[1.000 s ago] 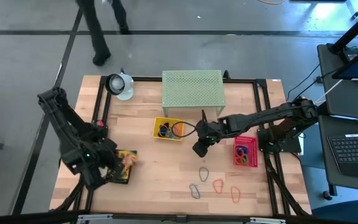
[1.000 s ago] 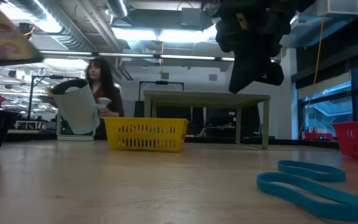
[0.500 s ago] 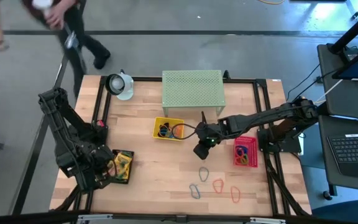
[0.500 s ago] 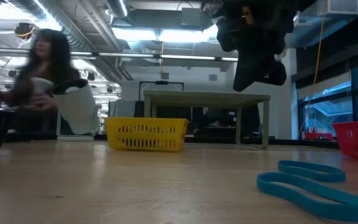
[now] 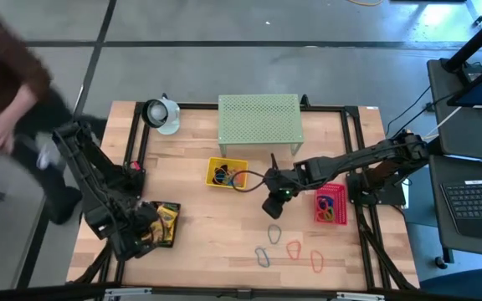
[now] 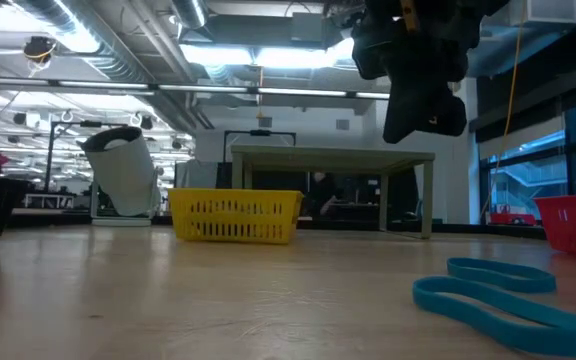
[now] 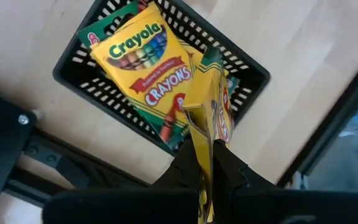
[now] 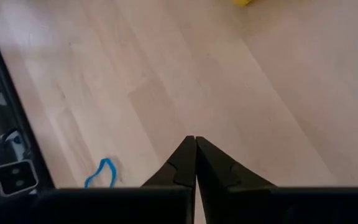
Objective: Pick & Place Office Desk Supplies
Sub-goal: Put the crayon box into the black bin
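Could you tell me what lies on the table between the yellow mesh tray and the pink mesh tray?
Only bare wood lies there; the right pincer hangs above it, between the yellow tray and pink tray, in the high view.

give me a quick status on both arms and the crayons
Left gripper jaws shut on a crayon box, over the black tray. Right gripper jaws shut, empty, above bare table. Nothing in the way.

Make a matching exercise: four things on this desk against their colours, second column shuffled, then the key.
Things:
1. tray with crayon boxes
2. tray beside the right arm
3. tray in front of the shelf
4. shelf

Colours:
A. pale green
B. black
C. pink
D. yellow

Pairs: 1-B, 2-C, 3-D, 4-A
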